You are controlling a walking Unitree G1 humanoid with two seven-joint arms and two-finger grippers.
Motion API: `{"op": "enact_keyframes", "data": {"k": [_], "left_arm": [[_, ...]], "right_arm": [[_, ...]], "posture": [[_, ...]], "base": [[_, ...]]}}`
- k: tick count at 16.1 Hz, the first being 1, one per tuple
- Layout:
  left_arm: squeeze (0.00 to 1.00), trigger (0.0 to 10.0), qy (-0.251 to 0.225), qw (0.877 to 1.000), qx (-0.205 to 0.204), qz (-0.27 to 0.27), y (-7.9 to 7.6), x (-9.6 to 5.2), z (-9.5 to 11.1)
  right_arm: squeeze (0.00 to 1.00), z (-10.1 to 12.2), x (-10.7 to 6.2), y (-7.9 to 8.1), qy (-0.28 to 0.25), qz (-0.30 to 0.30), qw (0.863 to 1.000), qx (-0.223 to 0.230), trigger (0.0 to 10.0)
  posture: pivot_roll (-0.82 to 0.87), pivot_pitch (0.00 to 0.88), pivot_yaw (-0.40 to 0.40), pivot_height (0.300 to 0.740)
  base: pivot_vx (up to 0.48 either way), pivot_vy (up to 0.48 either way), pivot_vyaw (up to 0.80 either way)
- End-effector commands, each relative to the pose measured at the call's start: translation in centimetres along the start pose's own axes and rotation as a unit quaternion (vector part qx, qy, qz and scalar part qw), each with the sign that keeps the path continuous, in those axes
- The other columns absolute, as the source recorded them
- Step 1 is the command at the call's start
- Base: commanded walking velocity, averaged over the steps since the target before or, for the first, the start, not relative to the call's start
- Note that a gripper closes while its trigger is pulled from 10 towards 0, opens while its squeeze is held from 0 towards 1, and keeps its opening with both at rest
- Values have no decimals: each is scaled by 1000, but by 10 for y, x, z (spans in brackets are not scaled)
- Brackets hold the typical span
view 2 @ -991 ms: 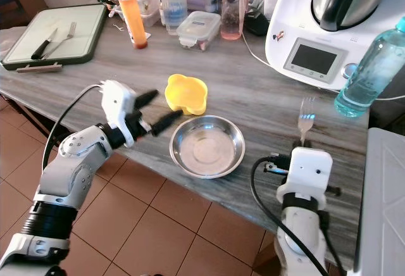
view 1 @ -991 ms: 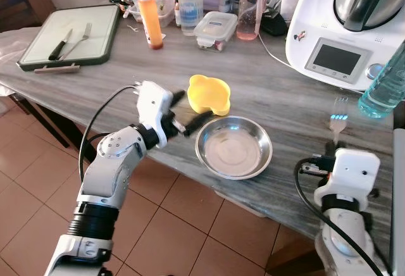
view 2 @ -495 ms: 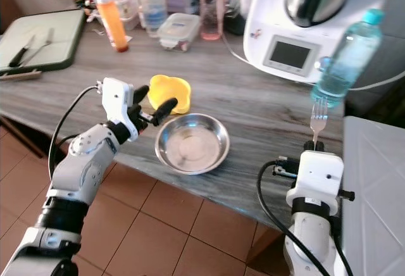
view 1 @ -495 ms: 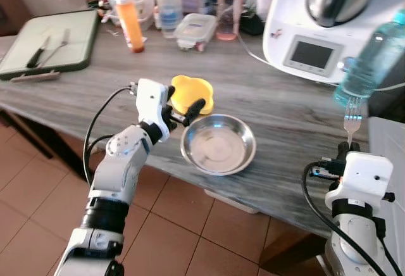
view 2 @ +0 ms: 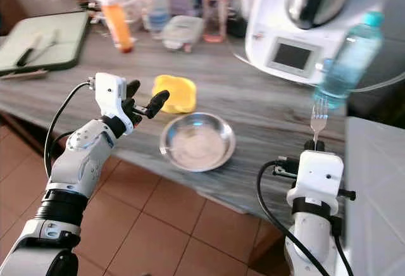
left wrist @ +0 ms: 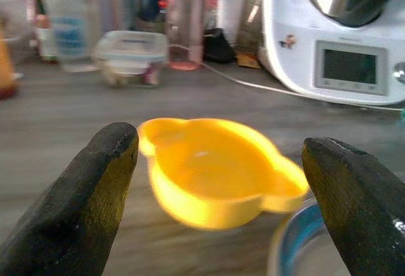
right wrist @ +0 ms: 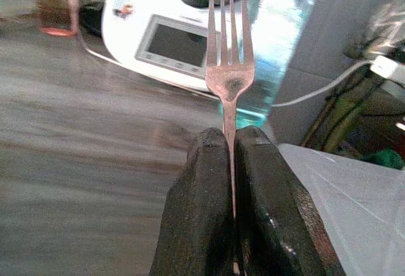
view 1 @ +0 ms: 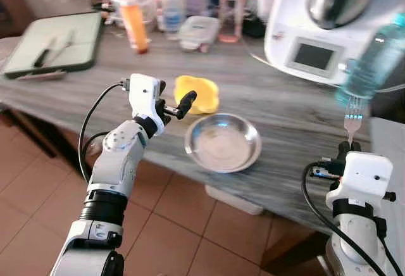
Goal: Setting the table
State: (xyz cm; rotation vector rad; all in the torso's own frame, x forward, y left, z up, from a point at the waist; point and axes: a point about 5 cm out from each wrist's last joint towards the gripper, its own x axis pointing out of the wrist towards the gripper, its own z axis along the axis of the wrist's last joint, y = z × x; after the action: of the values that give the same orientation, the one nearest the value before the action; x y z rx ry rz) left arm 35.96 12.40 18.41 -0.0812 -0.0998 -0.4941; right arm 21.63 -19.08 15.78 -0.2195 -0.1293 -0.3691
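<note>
A shallow steel bowl (view 1: pixel 223 142) sits near the front edge of the grey wooden counter (view 1: pixel 291 108). Just behind it to the left lies a yellow plastic bowl (view 1: pixel 197 93) with two lugs. My left gripper (view 1: pixel 172 100) is open and hovers just left of the yellow bowl; in the left wrist view that yellow bowl (left wrist: pixel 215 169) lies ahead between the two black fingers (left wrist: pixel 76 206), untouched. My right gripper (right wrist: pixel 231 144) is shut on the handle of a metal fork (view 1: pixel 352 112), held level with tines forward at the counter's right end.
A white kitchen machine (view 1: pixel 323 29) and a blue-green water bottle (view 1: pixel 373 61) stand at the back right. Bottles, an orange sauce bottle (view 1: pixel 134 24) and a lidded container (view 1: pixel 199 32) line the back. A green tray (view 1: pixel 54 45) with cutlery lies far left. Tiled floor is below.
My left gripper has barely moved, still beside the yellow bowl. The camera has shifted. The fork stays held level.
</note>
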Motion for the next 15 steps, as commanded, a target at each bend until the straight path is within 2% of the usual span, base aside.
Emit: {"op": "enact_keyframes", "data": {"k": [1,12,15], "left_arm": [[0,10000,-4,1000,10,9,5,0,3],[0,10000,0,1000,15,-1,4,1,1],[0,10000,-7,1000,21,-15,-1,3,1]], "right_arm": [[0,6,-2,0,-14,2,1000,1,10000],[0,4,-2,-4,-11,-9,1000,-9,10000],[0,4,-2,-5,-11,-15,1000,-14,10000]], "posture": [[24,78,32,740],[22,90,31,740],[17,91,31,740]], "base": [[0,368,0],[0,375,0],[0,0,0]]}}
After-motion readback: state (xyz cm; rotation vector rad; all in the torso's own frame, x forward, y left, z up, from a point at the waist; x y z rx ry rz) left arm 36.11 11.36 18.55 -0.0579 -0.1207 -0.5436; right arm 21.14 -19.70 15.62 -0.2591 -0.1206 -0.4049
